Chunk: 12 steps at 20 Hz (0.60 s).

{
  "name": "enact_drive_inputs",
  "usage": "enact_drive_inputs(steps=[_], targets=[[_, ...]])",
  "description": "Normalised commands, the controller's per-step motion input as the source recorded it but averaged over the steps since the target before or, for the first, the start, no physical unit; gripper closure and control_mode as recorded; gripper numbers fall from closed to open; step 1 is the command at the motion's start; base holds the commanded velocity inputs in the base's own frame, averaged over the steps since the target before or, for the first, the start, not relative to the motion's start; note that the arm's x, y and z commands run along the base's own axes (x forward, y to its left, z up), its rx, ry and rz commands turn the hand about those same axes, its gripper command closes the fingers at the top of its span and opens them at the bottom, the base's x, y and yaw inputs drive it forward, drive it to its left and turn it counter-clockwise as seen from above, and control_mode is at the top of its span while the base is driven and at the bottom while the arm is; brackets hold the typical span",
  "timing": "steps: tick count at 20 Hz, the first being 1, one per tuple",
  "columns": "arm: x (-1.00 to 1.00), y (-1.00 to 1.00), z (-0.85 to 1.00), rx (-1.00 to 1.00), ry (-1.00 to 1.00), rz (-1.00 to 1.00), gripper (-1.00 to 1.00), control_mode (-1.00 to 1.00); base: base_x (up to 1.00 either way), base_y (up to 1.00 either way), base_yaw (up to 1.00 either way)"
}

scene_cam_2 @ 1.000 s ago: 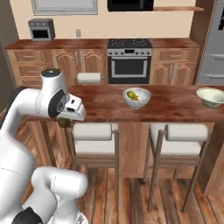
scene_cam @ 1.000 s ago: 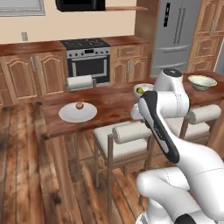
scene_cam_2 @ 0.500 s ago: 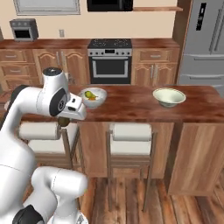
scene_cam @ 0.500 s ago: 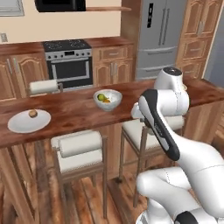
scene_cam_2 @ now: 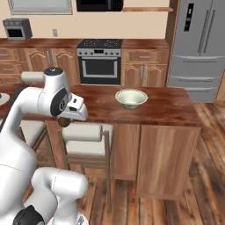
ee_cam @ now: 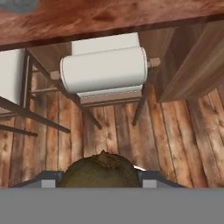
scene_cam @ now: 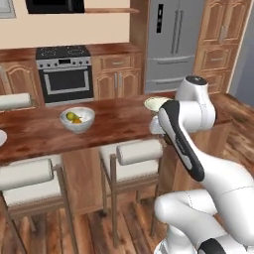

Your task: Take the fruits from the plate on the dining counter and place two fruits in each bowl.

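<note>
My hand (scene_cam_2: 66,121) is closed on the dark olive-brown fruit (ee_cam: 100,171), which sits between my fingers at the bottom of the hand view and shows as a small dark round thing under my wrist in the right base view. I hold it out past the near edge of the desk (scene_cam_2: 162,107), over a white-cushioned stool (ee_cam: 104,70) and the wooden floor (ee_cam: 175,144). On the desk, the bowl (scene_cam: 77,119) to my left has two fruits in it, a yellow-green one (scene_cam: 71,116) and an orange one (scene_cam: 78,120), lying just beside each other. The second bowl (scene_cam_2: 131,98) stands on the desk ahead and to my right; I see no fruit in it. At the far left edge of the left base view a sliver of the plate (scene_cam: 1,137) lies on the desk.
</note>
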Motion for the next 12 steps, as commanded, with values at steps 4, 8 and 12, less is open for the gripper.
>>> enact_drive_inputs(steps=[4,8,12], targets=[[0.00,0.00,0.00,0.00,0.00,0.00,1.00,1.00,0.39,-1.00,0.28],[0.00,0.00,0.00,0.00,0.00,0.00,1.00,1.00,0.56,-1.00,0.31],[0.00,0.00,0.00,0.00,0.00,0.00,1.00,1.00,0.69,-0.70,0.22]])
